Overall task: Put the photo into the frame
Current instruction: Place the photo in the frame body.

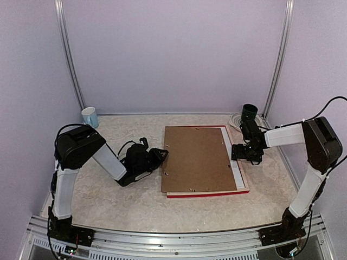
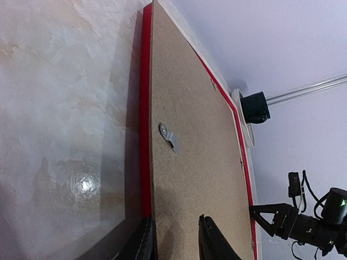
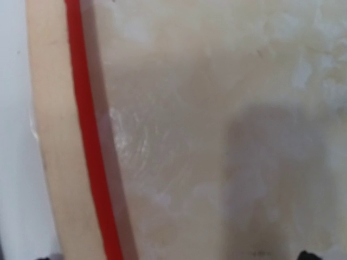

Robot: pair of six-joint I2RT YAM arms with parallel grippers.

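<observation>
Two grippers at opposite sides of a face-down frame

The left gripper [image 2: 174, 233], jaws partly spread, straddles the left edge of the plain brown backing board [image 1: 198, 157], one finger on each side; small metal clips are visible on it. That board lies askew on the large red-edged rectangular frame [image 1: 206, 194], which sits flat on the mottled beige table [image 1: 119, 200]. The right gripper [image 1: 237, 151] stands spread wide at the frame's right rail. The photo is hidden from view.

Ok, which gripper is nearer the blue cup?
Left. The left gripper sits at the board's left edge, the side toward the blue cup. The right gripper is across the board, at the frame's right rail, well farther from it.
</observation>
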